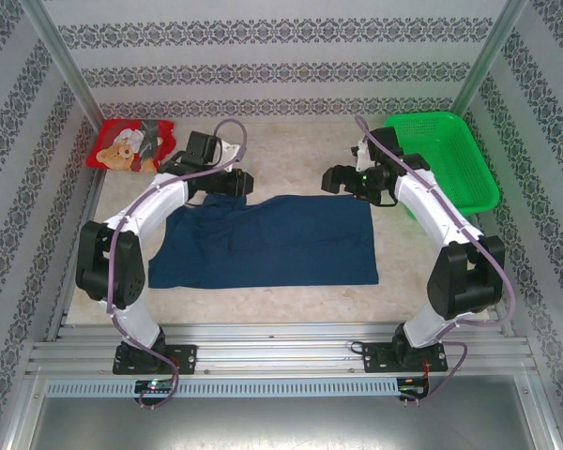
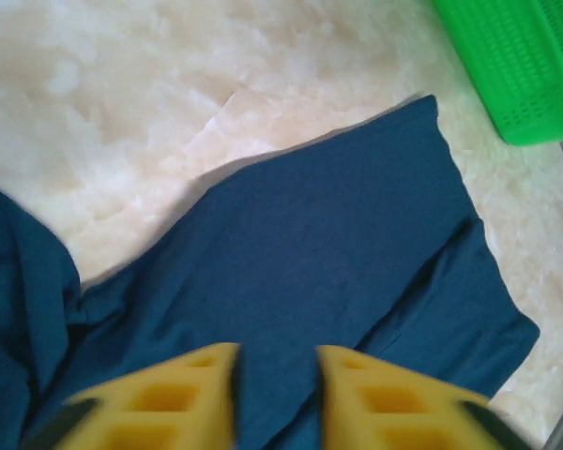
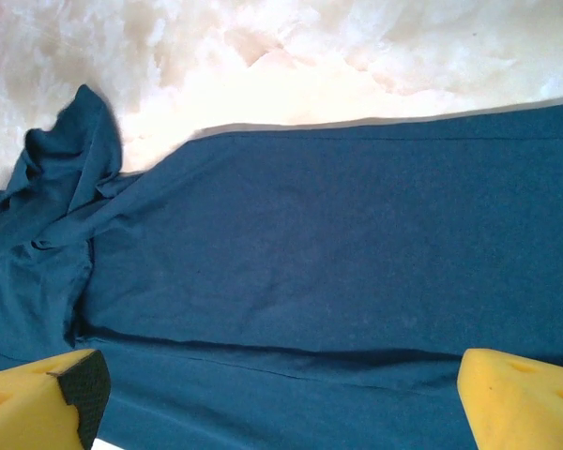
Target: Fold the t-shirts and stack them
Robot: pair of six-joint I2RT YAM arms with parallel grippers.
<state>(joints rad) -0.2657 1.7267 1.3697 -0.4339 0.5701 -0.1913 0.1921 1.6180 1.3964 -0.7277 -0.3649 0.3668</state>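
1. The blue shirt lies on the worktop under both jaws. It looks only partly folded.
2. The red shirt sits apart, past the left jaws, not stacked yet.
3. The left jaws are a little open and the right jaws are wide open. Both are empty.

Pale marbled tabletop, wallpapered walls with dark floral bands, metal corner posts, perhaps aluminium, even light

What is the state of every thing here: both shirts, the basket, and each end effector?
Navy t-shirt: spread flat, partly folded, one sleeve bunched.
Red t-shirt: folded flat at the far left corner, teddy-bear print up.
Green basket: upright, nothing seen inside.
Left end effector: narrowly open, over the navy t-shirt.
Right end effector: wide open, over the navy t-shirt.
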